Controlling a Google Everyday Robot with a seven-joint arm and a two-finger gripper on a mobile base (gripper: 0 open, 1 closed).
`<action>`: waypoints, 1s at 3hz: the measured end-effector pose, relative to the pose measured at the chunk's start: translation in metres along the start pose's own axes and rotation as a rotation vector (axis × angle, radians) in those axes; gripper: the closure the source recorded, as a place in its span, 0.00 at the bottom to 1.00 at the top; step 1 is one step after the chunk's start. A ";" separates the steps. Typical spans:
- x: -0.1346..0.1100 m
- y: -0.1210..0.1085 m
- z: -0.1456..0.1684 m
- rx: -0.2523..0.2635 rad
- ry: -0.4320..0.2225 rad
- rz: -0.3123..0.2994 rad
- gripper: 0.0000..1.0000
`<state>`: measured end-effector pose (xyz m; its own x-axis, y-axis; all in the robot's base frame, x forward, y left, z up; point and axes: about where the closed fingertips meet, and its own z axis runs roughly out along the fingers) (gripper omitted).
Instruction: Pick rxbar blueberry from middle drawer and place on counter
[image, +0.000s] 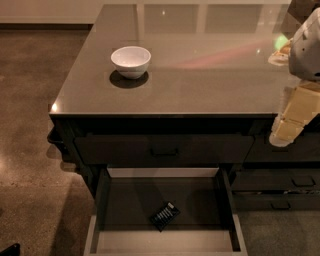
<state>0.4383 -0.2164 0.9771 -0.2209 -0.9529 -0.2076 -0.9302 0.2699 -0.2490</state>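
**Drawer out, bar waiting, hand off to the right**

Worktop (210, 75): glossy grey-brown slab, the biggest thing here. Most of it bare, so a set-down spot should be easy to find, especially across the middle and right.

Drawer (160, 242): pulled well out below a closed drawer front (164, 150), dark floor fully exposed from above. My read is that it stands this far out so a reach can come straight down without catching on the worktop's lip. Side walls are low, but a flat item near the front wall leaves little room to approach from that side.

Hand (292, 120): pale, angled downward at the right edge of the scene, in front of the worktop's front edge and well apart from the drawer opening. White arm shell (307, 47) above it. The hand is spread wide open; it holds nothing that I can see.

Bowl (131, 60): white, upright, on the worktop's left part, far from the hand's side. Not in the way if the placing happens right of it.

Bar (165, 216): small dark wrapper with white print, lying flat and askew on the drawer floor, near the front, about mid-width. Untouched. Judged stage: pick not yet begun; the hand has to travel left and down first.
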 end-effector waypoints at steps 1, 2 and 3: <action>0.000 0.000 0.000 0.000 0.000 0.000 0.00; -0.001 0.019 0.024 -0.025 -0.033 0.018 0.00; -0.027 0.059 0.070 -0.067 -0.156 0.032 0.00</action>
<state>0.4095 -0.1654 0.9015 -0.2077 -0.9096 -0.3599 -0.9419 0.2853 -0.1775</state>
